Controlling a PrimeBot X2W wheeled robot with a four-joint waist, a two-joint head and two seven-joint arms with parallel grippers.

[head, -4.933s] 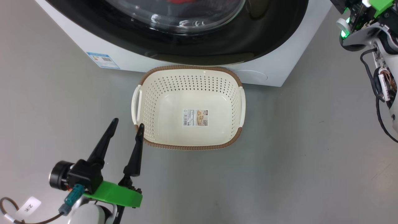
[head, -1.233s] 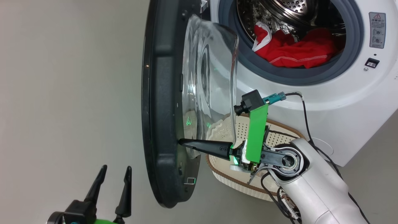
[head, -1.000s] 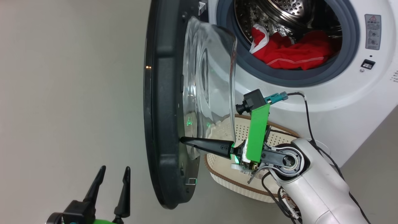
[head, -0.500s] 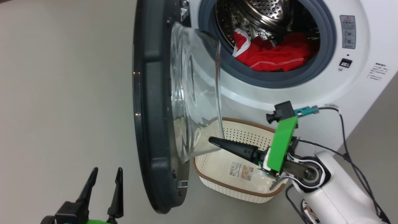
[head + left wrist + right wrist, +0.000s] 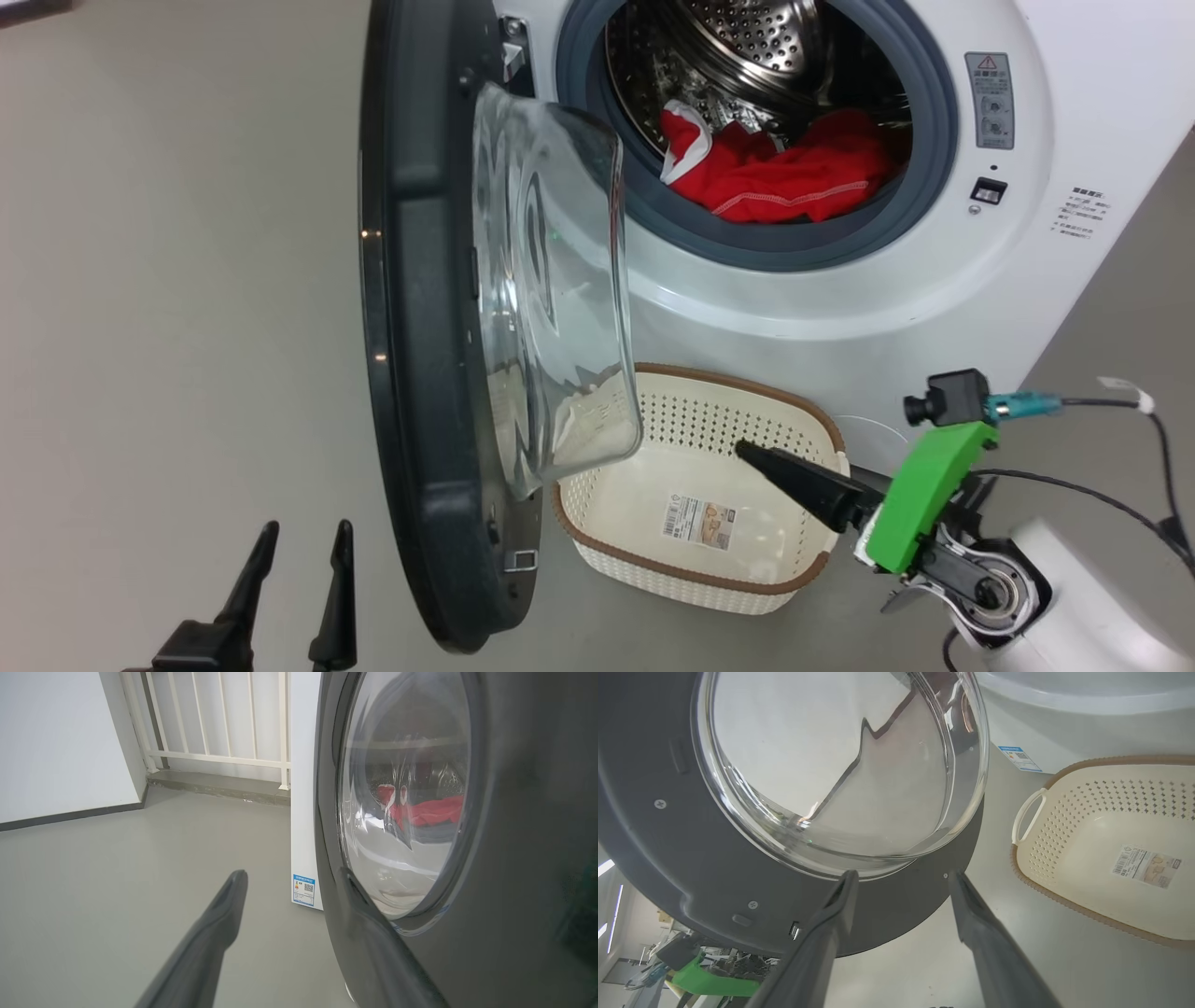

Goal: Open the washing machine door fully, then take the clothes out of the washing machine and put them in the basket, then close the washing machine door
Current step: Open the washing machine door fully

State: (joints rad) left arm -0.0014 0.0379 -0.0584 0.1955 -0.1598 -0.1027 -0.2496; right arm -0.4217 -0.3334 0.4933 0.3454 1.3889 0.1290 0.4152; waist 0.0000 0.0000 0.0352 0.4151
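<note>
The washing machine [image 5: 934, 308] stands with its round mouth uncovered. Its door [image 5: 420, 280] is swung out to about a right angle with the white front and shows edge-on in the head view. The glass bowl [image 5: 551, 280] bulges toward the machine and overlaps the left end of the basket [image 5: 653, 581] in that view. The basket sits empty on the floor, just in front of the machine and below the mouth.

The clothes [image 5: 784, 177] lie in the bottom of the drum [image 5: 747, 47] as a red heap against the grey gasket. The heap's long axis runs side to side across the opening.

The right tool [image 5: 903, 877] is spread and empty, low above the basket's right end and aimed at the door's inner face. The clothes are up and forward from it, deeper into the machine. The left tool [image 5: 308, 537] is also spread and empty. It is on the door's outer side, so the door stands between it and the drum.

The right arm looks the nearer one for the reach. The door may first need pushing wider.
</note>
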